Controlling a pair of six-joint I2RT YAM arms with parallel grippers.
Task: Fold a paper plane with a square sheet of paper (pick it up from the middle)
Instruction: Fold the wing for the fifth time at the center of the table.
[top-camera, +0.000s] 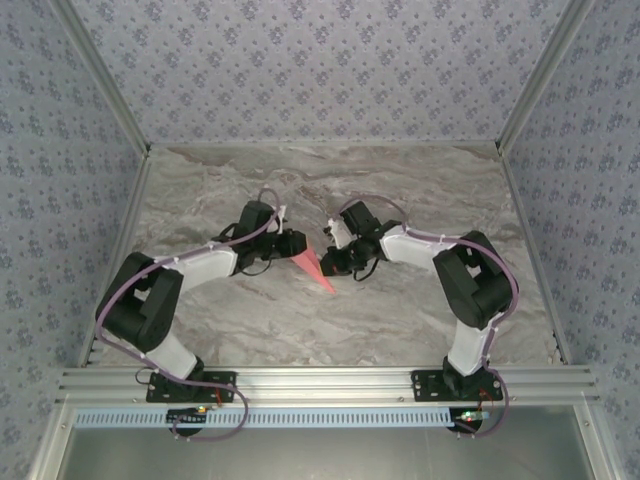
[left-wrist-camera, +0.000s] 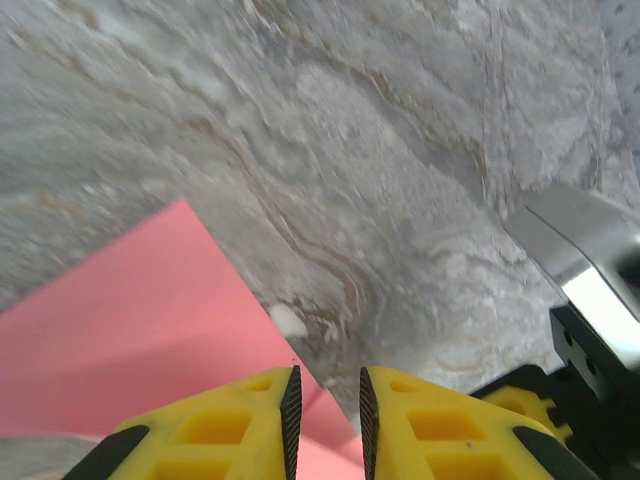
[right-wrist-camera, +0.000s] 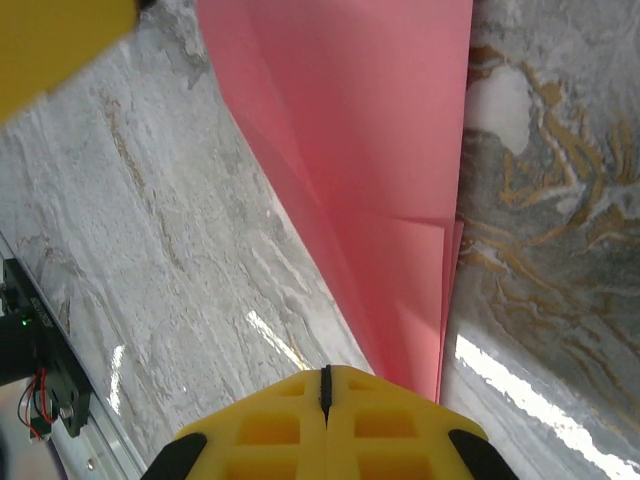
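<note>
Far end of paper plane, ahead of jaws, cut by top edge; near tip hidden beneath closed right gripper. Whether left gripper pinches plane: unclear.

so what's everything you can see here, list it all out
paper: one, salmon pink, folded to a narrow point, mid-table between the two grippers
table: one, grey marble pattern, under everything
walls: three, blue-grey floral print, behind and to both sides of the table
rails: several, silver metal, along the near edge and up the corners
cables: two, purple, one along each arm
left arm: one, black and white, left of the paper
right arm: one, black and white, right of the paper
left gripper: one, yellow with black pads, slightly open over the paper's edge
right gripper: one, yellow, shut, at the paper's narrow end
</note>
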